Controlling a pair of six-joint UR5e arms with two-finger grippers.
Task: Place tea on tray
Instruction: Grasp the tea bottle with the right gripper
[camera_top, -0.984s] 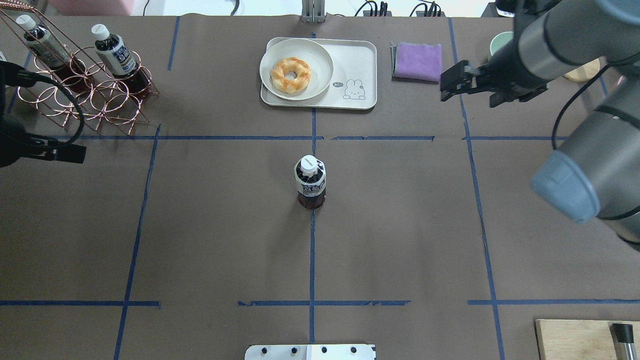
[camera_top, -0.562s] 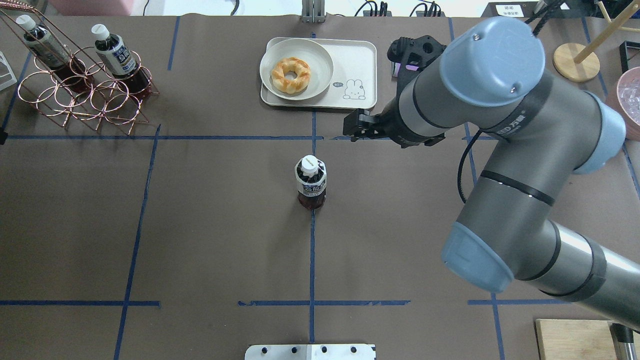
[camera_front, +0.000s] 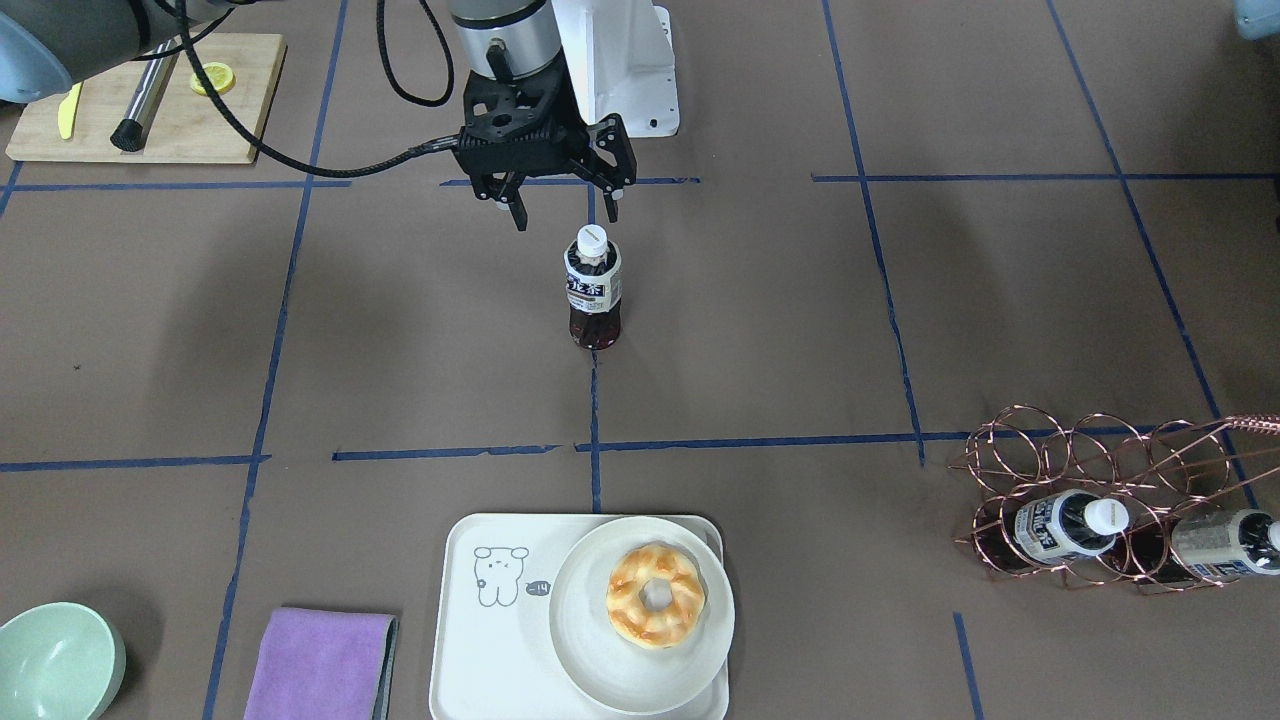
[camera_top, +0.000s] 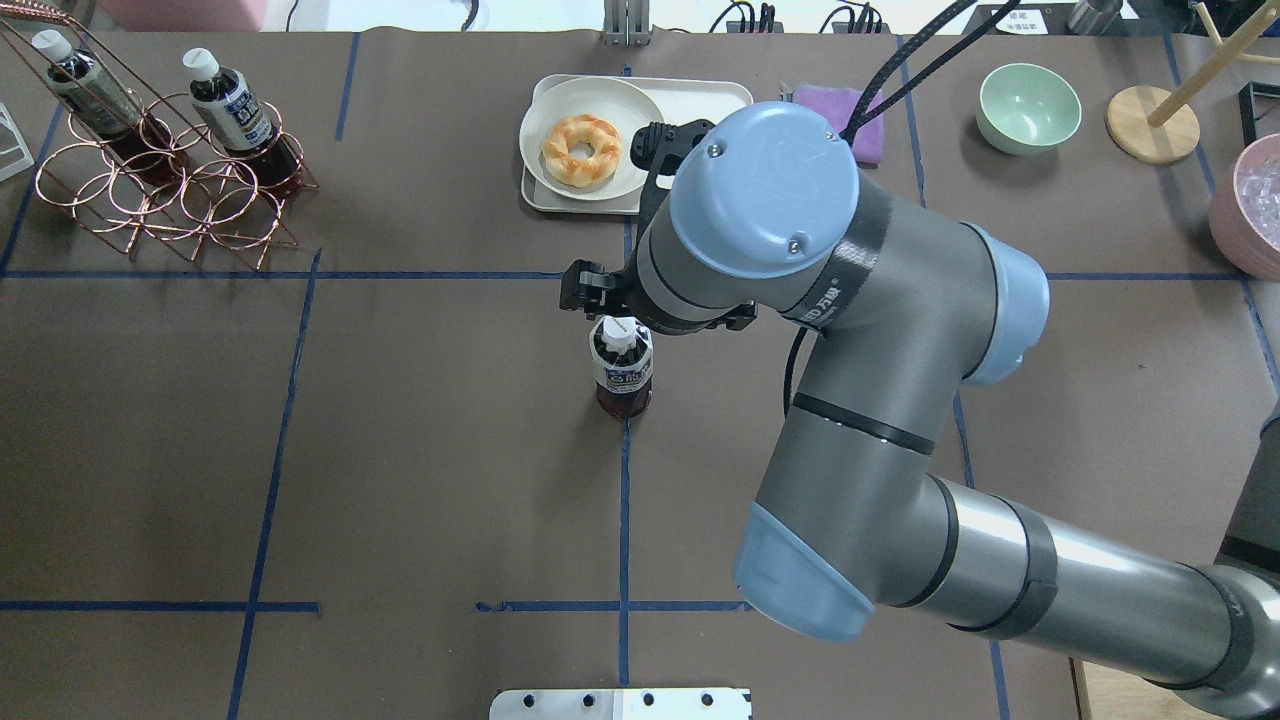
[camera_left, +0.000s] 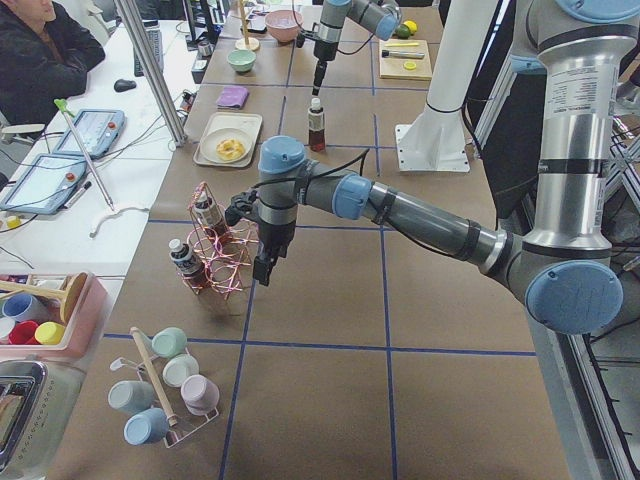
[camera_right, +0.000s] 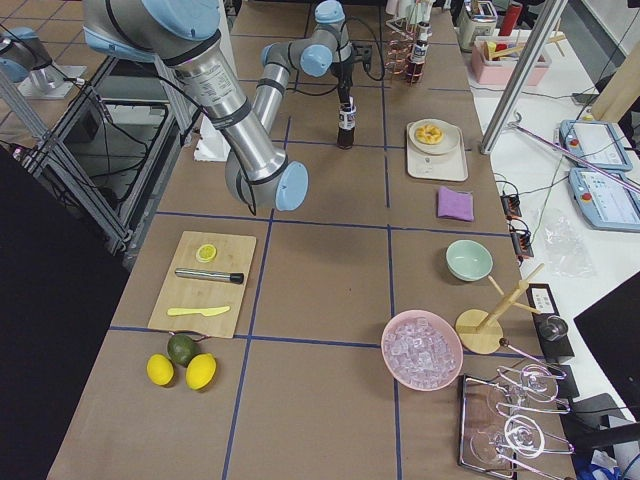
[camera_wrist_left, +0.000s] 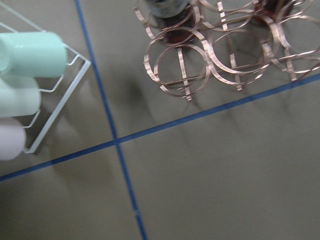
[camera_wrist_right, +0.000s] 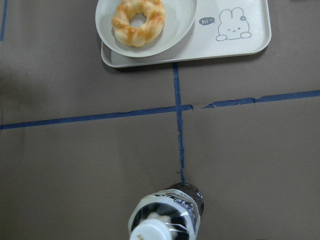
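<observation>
The right tool (camera_front: 563, 208) has been brought from near the tray (camera_front: 480, 660) to over the tea (camera_front: 594, 285), jaws apart; the tea could be toppled by an off-centre descent.

Dark-brown, white-capped tea (camera_front: 593, 290); cream tray (camera_front: 470, 650); brown, blue-taped table (camera_front: 800, 350)

The right end effector (camera_right: 347, 99) hangs just above the upright tea (camera_right: 346, 125); the tray (camera_right: 438, 166) lies apart on the desk (camera_right: 320, 285).

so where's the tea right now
Front-facing view: the tea stands upright mid-table on the blue centre line, near the right gripper, apart from the tray.
</observation>
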